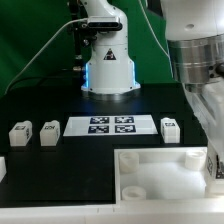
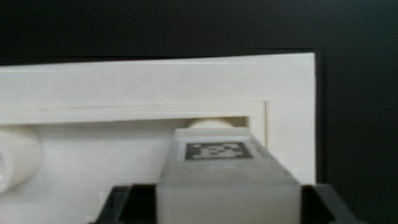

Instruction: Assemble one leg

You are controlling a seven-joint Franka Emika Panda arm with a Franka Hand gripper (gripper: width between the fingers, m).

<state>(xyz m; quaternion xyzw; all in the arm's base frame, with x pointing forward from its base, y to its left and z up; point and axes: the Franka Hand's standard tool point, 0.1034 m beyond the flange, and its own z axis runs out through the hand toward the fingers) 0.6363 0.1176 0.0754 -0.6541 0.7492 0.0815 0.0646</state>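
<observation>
In the wrist view my gripper [image 2: 222, 206] is shut on a leg [image 2: 217, 160], a stubby white block with a square tag on its face. The dark fingers [image 2: 135, 205] sit on either side of it. The leg's far end sits at a corner hole of the large white tray [image 2: 160, 85]; I cannot tell if it is seated. In the exterior view the gripper [image 1: 213, 162] hangs over the tray's [image 1: 160, 172] corner at that view's right, and the held leg shows there. Three more legs lie on the table: two at the left [image 1: 20, 132] [image 1: 49, 132], one at the right [image 1: 170, 128].
The marker board [image 1: 110, 125] lies flat in the middle of the black table, in front of the robot base [image 1: 108, 65]. A white part [image 1: 2, 168] shows at the exterior view's left edge. A green curtain hangs behind.
</observation>
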